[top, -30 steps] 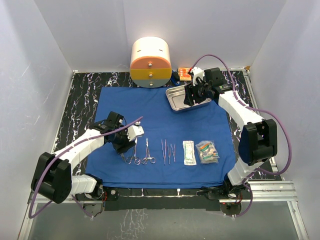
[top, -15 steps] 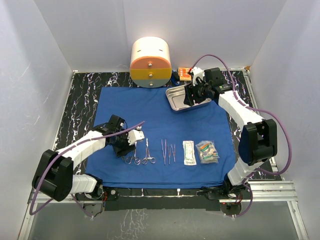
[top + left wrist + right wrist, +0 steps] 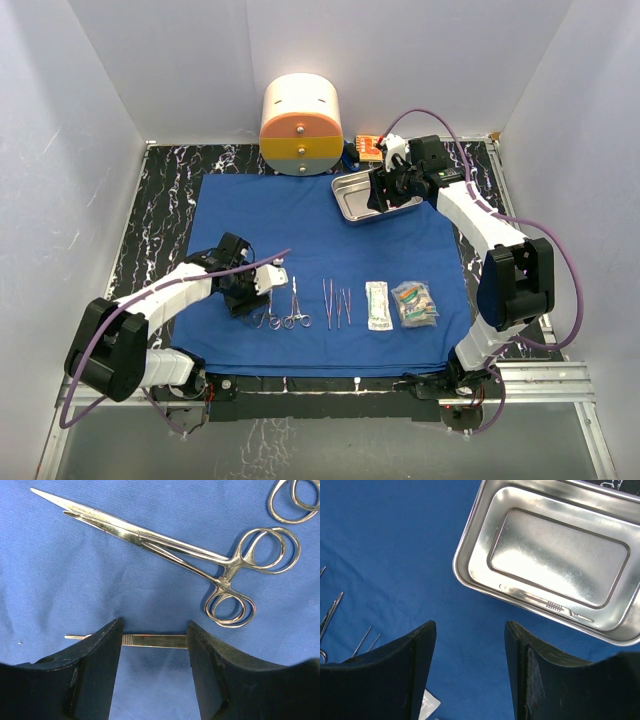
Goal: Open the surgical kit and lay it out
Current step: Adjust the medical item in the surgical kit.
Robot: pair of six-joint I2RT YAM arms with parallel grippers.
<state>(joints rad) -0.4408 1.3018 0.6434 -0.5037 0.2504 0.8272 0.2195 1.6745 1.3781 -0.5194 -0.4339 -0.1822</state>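
The royal-blue cloth [image 3: 300, 220] lies spread flat. On its near part sit, in a row, ring-handled scissors [image 3: 268, 312], forceps [image 3: 296, 305], tweezers [image 3: 336, 300] and two clear packets [image 3: 377, 305] [image 3: 414, 303]. My left gripper [image 3: 258, 288] is low over the cloth just left of the row, open. In the left wrist view a thin scalpel [image 3: 155, 641] lies crosswise at its fingertips [image 3: 107, 640], below the forceps [image 3: 165, 542]. My right gripper [image 3: 385, 190] hangs open over the cloth beside the steel tray [image 3: 470, 540], which holds one scalpel [image 3: 547, 605].
A round cream-and-orange drawer container [image 3: 300, 125] stands at the back edge of the cloth, with a small orange box [image 3: 367, 146] to its right behind the tray. White walls close in the black marbled table [image 3: 165, 200] on three sides.
My left gripper has moved down and slightly toward the near edge, ending beside the ring-handled tools. The right arm has not moved.
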